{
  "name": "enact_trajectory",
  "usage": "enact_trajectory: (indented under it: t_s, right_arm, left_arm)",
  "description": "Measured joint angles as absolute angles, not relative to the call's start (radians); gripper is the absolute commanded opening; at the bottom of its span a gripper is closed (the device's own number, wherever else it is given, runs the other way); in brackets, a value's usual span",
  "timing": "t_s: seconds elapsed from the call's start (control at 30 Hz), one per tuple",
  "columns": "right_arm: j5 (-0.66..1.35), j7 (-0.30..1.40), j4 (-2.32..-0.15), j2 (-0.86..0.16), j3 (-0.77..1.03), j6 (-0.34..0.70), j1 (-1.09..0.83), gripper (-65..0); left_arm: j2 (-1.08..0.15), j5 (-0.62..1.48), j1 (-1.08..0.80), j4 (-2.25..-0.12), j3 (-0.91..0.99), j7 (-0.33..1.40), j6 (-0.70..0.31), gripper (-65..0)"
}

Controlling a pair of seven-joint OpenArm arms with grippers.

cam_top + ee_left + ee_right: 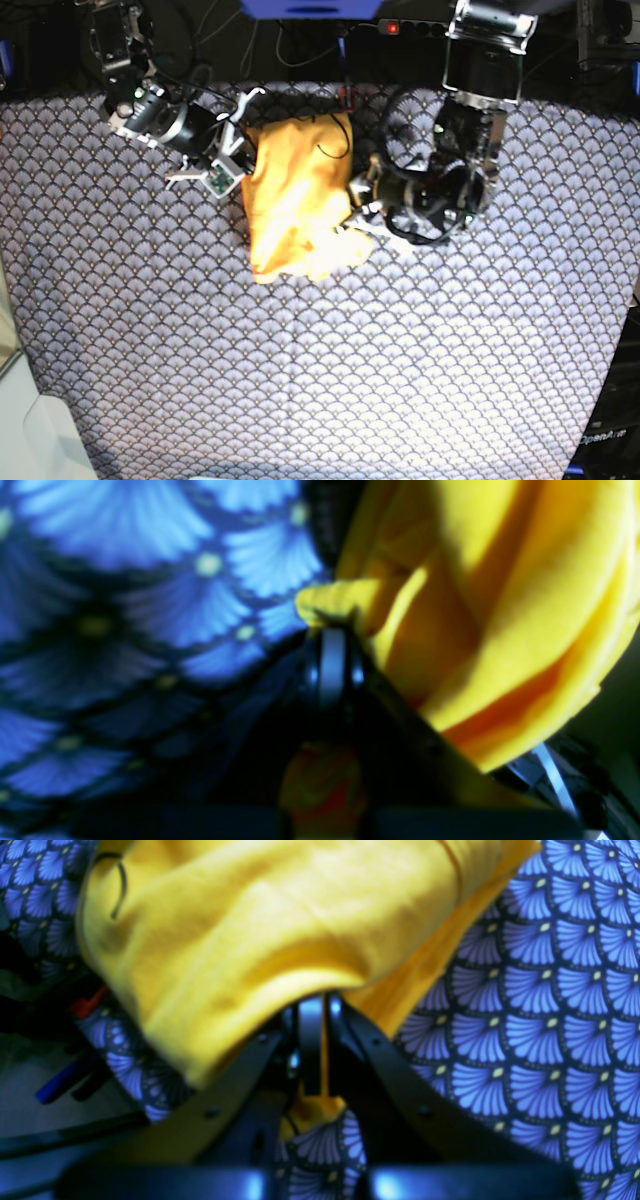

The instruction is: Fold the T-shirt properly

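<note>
The yellow-orange T-shirt (297, 200) lay bunched and wrinkled between the two grippers, one edge pinched in the left gripper (330, 625), another in the right gripper (320, 1000).

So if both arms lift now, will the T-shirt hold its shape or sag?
Likely sag: the T-shirt is soft and wrinkled, already bunched. The cloth drapes loosely past the right tool, so it probably droops between grips. It looks light.
</note>
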State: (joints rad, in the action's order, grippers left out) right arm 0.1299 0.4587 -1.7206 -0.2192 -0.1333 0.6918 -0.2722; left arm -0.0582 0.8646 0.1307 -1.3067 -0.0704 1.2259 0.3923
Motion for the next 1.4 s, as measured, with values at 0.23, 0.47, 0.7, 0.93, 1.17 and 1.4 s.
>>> enact_trajectory:
  t_s: [0.23,0.47,0.7,0.93,1.17,1.4]
  right_arm:
    - [0.13,0.459,-1.72,-0.219,-0.131,0.692,-0.272,-65.0]
    - [0.13,0.456,-1.72,-0.219,-0.134,0.692,-0.272,-65.0]
    - [0.13,0.457,-1.72,-0.22,-0.128,0.692,-0.272,-65.0]
    - [0.135,0.45,-1.693,-0.232,0.023,0.695,-0.263,-65.0]
    - [0.134,0.451,-1.687,-0.235,0.107,0.695,-0.279,-65.0]
    - [0.134,0.448,-1.688,-0.233,0.247,0.695,-0.342,-65.0]
  left_arm:
    - [-0.12,0.88,0.121,-1.35,-0.072,1.237,0.39,-65.0]
    - [-0.222,1.039,0.084,-1.452,0.099,1.238,0.393,-65.0]
    - [-0.344,1.063,0.044,-1.458,0.177,1.305,0.393,-65.0]
    - [-0.469,1.06,-0.048,-1.458,0.308,1.304,0.393,-65.0]
    - [-0.484,1.06,-0.147,-1.547,0.403,1.309,0.39,-65.0]
    - [-0.519,1.065,-0.234,-1.6,0.479,1.307,0.389,-65.0]
